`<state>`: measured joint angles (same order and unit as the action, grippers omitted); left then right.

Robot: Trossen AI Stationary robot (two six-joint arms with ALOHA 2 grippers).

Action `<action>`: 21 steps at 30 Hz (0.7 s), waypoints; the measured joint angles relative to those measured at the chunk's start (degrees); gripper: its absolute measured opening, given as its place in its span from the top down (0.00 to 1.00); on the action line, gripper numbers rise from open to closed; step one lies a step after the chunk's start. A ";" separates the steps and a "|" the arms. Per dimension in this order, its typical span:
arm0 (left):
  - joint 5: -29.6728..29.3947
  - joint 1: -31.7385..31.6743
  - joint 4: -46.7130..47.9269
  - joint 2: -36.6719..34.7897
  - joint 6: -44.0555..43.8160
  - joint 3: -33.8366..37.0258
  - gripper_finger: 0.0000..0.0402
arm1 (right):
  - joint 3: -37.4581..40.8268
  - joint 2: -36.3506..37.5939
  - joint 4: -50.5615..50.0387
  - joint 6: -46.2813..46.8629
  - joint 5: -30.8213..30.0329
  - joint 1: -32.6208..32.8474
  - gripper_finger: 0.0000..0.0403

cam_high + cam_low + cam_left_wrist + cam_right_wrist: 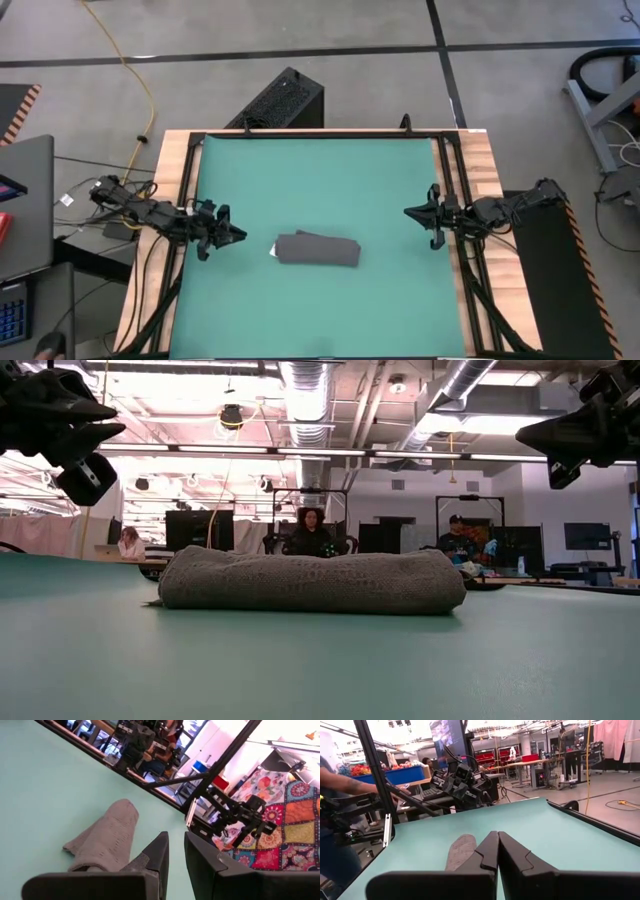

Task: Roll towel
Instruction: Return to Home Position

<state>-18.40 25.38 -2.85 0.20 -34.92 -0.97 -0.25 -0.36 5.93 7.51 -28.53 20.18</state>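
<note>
Green mat point(320, 180) on the counter point(484, 170) carries the rolled towel point(317, 250) at mid-frame. My left claw point(236, 236) is barely parted, my right claw point(410, 213) closed, both empty; I'd lift them outward, well clear of the roll.

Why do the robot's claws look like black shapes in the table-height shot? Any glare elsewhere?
Low view: bright ceiling strip lights shine from behind, so the left end effector and right end effector show as dark silhouettes; the rolled dark grey cloth towel casts a thin shadow on the green mat. Left wrist view: part of the room glares white. High view: even light, no glare.
</note>
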 joint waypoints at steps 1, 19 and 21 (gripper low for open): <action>0.12 0.11 0.13 0.03 0.00 0.00 0.88 | 0.00 0.00 0.00 0.00 0.00 0.00 0.92; 0.00 0.08 0.11 -0.08 -0.01 -0.02 0.88 | 0.00 0.02 -0.92 0.02 0.00 0.00 0.92; -0.01 0.08 0.11 -0.08 -0.01 -0.02 0.88 | 0.00 0.02 -0.94 0.00 0.00 0.00 0.92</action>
<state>-18.41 25.45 -2.74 0.12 -34.94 -0.99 -0.25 -0.34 4.99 7.51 -28.53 20.18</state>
